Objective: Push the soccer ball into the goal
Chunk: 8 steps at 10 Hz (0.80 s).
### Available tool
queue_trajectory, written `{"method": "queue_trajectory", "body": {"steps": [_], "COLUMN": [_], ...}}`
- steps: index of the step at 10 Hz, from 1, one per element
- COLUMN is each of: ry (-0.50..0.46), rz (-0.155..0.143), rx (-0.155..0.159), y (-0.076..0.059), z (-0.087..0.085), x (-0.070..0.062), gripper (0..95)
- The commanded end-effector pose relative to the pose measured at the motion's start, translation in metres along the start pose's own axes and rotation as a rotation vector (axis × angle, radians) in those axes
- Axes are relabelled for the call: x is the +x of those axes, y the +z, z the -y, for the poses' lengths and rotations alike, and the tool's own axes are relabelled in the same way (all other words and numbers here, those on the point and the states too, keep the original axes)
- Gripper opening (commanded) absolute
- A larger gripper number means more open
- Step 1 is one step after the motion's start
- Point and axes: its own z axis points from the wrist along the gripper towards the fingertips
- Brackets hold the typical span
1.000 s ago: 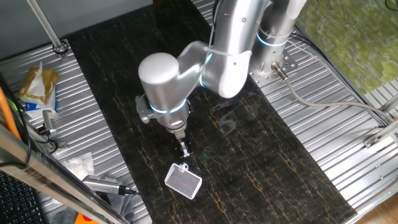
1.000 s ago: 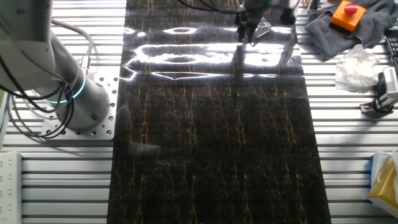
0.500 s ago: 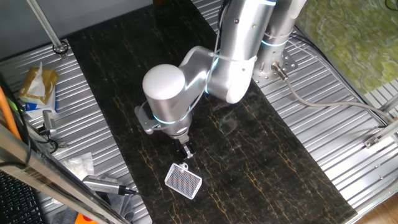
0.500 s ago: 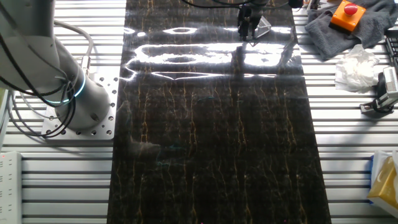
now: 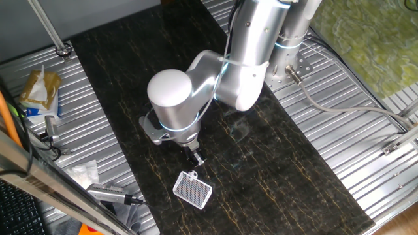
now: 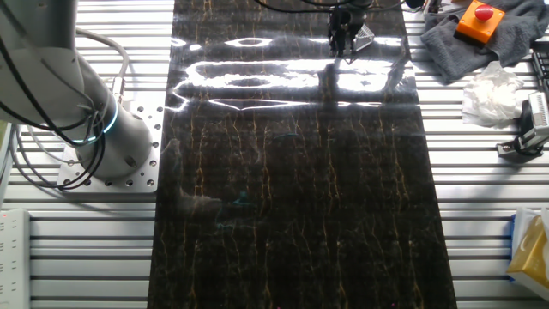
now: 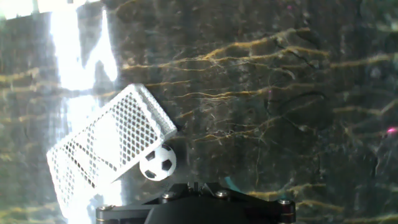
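In the hand view the soccer ball (image 7: 157, 163), white with black patches, lies on the dark mat against the near corner of the goal (image 7: 109, 146), a white frame with fine netting. My gripper (image 7: 198, 185) is shut and empty. Its tip sits just behind and right of the ball. From one fixed view the gripper (image 5: 195, 156) points down at the mat just above the goal (image 5: 192, 190), with the ball a tiny speck (image 5: 193, 174) at the goal's top edge. In the other fixed view the gripper (image 6: 343, 39) stands beside the goal (image 6: 364, 36) at the far end, and I cannot make out the ball.
The black marbled mat (image 6: 292, 189) lies on a ribbed metal table. A snack bag (image 5: 39, 88), tissue (image 5: 83, 173) and a metal tool (image 5: 111, 194) lie left of it. An orange button on grey cloth (image 6: 476, 19), crumpled tissue (image 6: 493, 90) and the arm's base (image 6: 103, 129) flank it.
The arm has swung slightly and the gripper has turned a little in place. The goal has stayed in place.
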Motion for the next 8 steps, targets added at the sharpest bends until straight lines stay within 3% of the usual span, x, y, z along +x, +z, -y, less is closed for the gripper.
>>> {"method": "queue_trajectory", "body": {"steps": [1,6,8], "ry": [-0.008,-0.008,0.004], "rz": [-0.008,-0.025,-0.016], "rx": [0.002,-0.014,-0.033], "y": [0.001,-0.008,-0.005], "z": [-0.001,-0.005,-0.013], "x": [0.000,0.010,0.003], "gripper": [0.0,0.0,0.0]}}
